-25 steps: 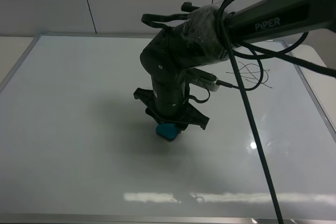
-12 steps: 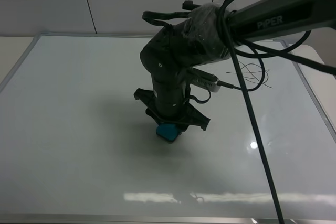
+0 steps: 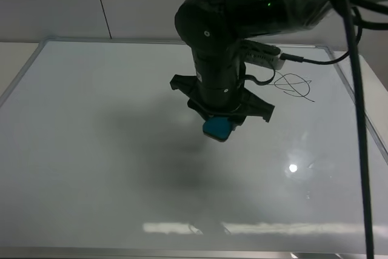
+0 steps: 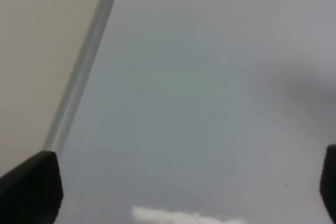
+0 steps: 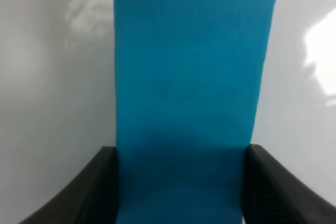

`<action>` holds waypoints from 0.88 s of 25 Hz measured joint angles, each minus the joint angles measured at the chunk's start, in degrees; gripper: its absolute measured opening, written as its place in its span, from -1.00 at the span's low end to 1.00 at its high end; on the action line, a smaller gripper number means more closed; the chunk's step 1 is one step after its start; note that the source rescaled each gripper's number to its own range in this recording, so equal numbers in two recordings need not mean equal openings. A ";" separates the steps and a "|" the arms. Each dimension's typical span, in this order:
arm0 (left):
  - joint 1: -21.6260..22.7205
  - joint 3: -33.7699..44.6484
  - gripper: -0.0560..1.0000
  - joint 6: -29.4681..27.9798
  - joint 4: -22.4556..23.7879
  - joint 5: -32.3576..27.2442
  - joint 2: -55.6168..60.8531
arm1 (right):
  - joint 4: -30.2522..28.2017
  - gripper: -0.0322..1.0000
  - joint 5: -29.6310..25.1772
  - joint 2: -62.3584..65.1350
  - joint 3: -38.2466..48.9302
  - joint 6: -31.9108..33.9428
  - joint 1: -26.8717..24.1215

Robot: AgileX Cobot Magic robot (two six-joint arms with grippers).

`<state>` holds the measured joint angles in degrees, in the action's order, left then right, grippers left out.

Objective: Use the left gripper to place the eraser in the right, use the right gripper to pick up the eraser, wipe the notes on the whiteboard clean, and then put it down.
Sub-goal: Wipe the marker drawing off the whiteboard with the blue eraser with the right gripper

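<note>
Pinching eraser (image 3: 217, 129) with right pincer (image 3: 221, 119), above whiteboard (image 3: 91, 150) middle, apart from notes (image 3: 294, 85) farther right. Spread wide over whiteboard near frame: left pincer (image 4: 178, 187).

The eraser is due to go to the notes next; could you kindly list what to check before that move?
1. Grip: the eraser sits clamped in the right pincer: ok.
2. Spare arm: left pincer open, holding nothing: ok.
3. Target: notes unwiped on the whiteboard, apart from the eraser: ok.
4. Snag: black cable clear of the notes: ok.
5. Contact: eraser touching the whiteboard: no.
</note>
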<state>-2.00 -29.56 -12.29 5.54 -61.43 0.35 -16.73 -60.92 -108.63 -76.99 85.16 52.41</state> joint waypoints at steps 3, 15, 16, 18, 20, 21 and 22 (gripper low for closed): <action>0.00 0.00 1.00 0.00 0.00 0.00 0.00 | -4.66 -0.94 -6.39 2.79 0.00 -2.56 0.00; 0.00 0.00 1.00 0.00 0.00 0.00 0.00 | -11.40 -0.94 -8.02 15.99 0.00 -27.54 0.00; 0.00 0.00 1.00 0.00 0.00 0.00 0.00 | -11.40 -0.94 -8.02 16.97 0.00 -27.84 0.00; 0.00 0.00 1.00 0.00 0.00 0.00 0.00 | -10.23 -0.94 -8.06 20.22 0.00 -28.39 -0.65; 0.00 0.00 1.00 0.00 0.00 0.00 0.00 | -8.70 -0.94 -8.06 21.57 0.00 -29.00 -1.88; 0.00 0.00 1.00 0.00 0.00 0.00 0.00 | -6.89 -0.94 -8.13 22.39 0.00 -30.07 -3.15; 0.00 0.00 1.00 0.00 0.00 0.00 0.00 | -5.17 -0.94 -8.13 23.05 0.00 -31.34 -4.95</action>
<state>-2.00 -29.56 -12.29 5.54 -61.43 0.35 -21.89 -69.05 -85.58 -76.99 53.82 47.46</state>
